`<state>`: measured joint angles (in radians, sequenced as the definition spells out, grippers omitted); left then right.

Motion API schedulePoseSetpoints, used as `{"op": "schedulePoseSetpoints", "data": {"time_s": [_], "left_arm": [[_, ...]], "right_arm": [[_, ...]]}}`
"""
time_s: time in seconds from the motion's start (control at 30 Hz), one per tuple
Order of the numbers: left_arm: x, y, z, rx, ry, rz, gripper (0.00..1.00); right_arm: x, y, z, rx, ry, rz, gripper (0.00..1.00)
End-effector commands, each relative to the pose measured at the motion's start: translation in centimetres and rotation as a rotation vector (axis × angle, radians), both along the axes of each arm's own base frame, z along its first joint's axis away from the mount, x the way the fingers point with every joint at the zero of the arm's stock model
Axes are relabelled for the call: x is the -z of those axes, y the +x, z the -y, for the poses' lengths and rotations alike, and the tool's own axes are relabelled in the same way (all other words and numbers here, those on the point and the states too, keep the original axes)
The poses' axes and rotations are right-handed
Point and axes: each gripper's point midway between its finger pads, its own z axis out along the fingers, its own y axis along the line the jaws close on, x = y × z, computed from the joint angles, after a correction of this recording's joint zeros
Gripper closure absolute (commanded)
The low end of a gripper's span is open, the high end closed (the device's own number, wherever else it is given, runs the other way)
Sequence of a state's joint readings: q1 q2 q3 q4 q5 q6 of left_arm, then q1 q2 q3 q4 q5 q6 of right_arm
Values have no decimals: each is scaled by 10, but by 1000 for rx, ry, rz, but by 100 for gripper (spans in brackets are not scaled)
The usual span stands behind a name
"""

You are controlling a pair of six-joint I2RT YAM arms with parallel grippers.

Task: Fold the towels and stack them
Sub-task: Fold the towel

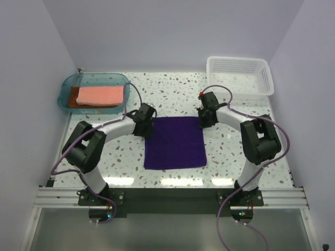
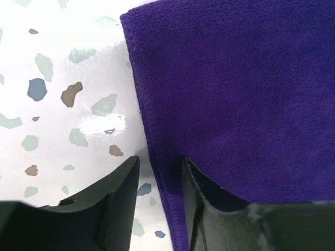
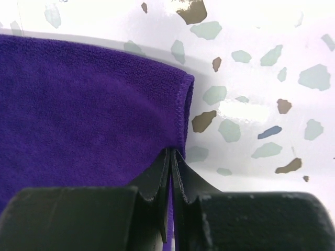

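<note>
In the left wrist view, the jaws of the left gripper (image 2: 159, 167) stand apart; one finger rests on the bare table (image 1: 125, 167) and the other on the cloth, so the left hem of the purple towel (image 1: 175, 144) runs through the gap between them; we see no pinch there.

In the right wrist view, the jaws of the right gripper (image 3: 171, 154) are pressed together on the right hem of the purple towel, just below its far right corner; a thin strip of purple shows between the two fingers.

From above, the purple towel lies flat and spread open as one square sheet on the table, between the two arms; the left gripper is at its far left corner and the right gripper at its far right corner.

Further out, the teal tray (image 1: 62, 97) stands beyond and to the left of the purple towel, well apart from it; inside it the salmon pink towel (image 1: 99, 95) lies folded on top of the rust brown towel (image 1: 73, 99), of which only an edge shows.

The white basket (image 1: 269, 78) stands beyond and to the right of the purple towel.
</note>
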<state>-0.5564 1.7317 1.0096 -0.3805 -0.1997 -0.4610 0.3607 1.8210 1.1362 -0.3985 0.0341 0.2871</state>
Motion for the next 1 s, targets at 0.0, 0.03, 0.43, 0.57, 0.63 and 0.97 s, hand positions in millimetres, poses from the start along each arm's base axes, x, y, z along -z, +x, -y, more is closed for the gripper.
{"op": "schedulePoseSetpoints", "data": {"time_s": [0.0,0.03,0.43,0.57,0.63,0.97], "left_arm": [[-21,4,-14,-18,37,35,53],[-34,9,-11,-2,27,67,49],[-86,85,-6,417,86,251,20],[-82,99,6,597,32,242,18],[-74,99,5,679,33,204,18],[-49,109,7,878,13,86,20]], "right_arm": [[-24,3,9,-49,-29,57,92],[-40,11,6,-72,-22,92,91],[-74,39,6,-657,-51,-22,46],[-65,30,1,-811,-14,-152,47],[-61,32,1,-847,-11,-181,48],[-39,45,-14,-951,51,-233,52]]}}
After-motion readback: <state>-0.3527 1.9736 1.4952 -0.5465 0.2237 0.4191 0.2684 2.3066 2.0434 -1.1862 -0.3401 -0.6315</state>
